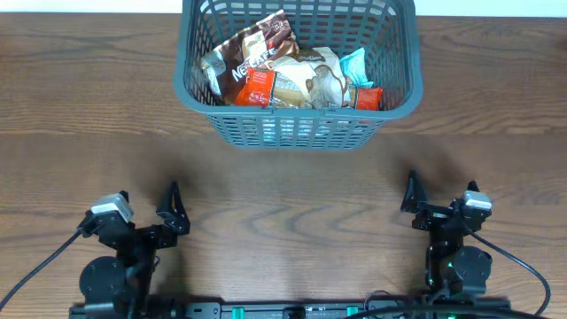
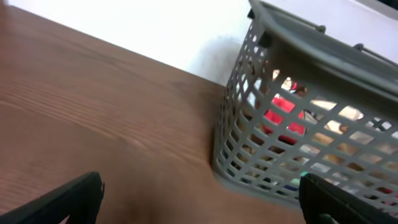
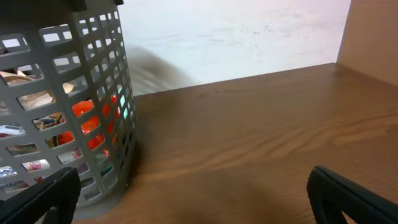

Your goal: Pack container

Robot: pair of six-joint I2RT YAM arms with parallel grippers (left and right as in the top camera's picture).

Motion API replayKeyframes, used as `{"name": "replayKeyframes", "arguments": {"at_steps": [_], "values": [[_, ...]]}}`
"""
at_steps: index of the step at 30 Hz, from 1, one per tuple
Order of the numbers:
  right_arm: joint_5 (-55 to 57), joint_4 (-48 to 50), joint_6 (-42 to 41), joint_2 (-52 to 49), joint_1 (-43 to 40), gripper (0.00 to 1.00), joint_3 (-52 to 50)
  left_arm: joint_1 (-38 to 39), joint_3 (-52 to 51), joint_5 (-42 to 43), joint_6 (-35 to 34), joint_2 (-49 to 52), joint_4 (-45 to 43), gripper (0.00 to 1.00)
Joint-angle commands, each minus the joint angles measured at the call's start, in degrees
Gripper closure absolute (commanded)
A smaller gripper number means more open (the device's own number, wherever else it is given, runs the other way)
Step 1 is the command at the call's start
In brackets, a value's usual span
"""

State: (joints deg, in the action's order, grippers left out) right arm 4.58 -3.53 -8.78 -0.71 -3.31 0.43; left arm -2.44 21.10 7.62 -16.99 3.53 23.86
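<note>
- Container [image 1: 297,133] sits upright at the far-centre of the table [image 1: 89,106], well apart from both my grippers. It's roughly midway btwn the two arms, so either side can reach it.
- Inside: brown coffee packet [image 1: 257,49], red packet [image 1: 255,87], beige packet [image 1: 310,80] and teal packet [image 1: 354,64], heaped & leaning on each other. All look to be below the rim, nothing hangs over.
- My left gripper [image 2: 199,202]: jaws wide, nothing btwn them, only bare wood under the gap. It looks toward the container's near-left corner.
- My right gripper [image 3: 196,199]: same, wide & empty. The container's near-right corner is off to its left.
- Both arms are tucked low at the near edge, and I see no loose packet on the wood. So I judge packing is prob. done and the arms are parked clear.
- Wide jaws make sense: nothing to hold, and I'm ready for another pick if one turns up.
- Can't tell whether anything lies outside these views.
</note>
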Motion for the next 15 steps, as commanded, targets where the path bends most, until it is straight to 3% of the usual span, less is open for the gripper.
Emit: {"name": "replayKeyframes", "arguments": {"at_steps": [1, 8, 15], "values": [[0.6, -0.2, -0.9, 0.3, -0.5, 0.01, -0.1, 0.3, -2.9, 0.7, -0.1, -1.5, -2.2, 0.01], [0.6, -0.2, -0.8, 0.3, -0.5, 0.01, -0.1, 0.3, -7.1, 0.7, 5.9, -1.9, -8.6, 0.01], [0.6, -0.2, -0.8, 0.3, -0.5, 0.01, -0.1, 0.5, -8.9, 0.7, 17.3, -1.9, -10.7, 0.01]]}}
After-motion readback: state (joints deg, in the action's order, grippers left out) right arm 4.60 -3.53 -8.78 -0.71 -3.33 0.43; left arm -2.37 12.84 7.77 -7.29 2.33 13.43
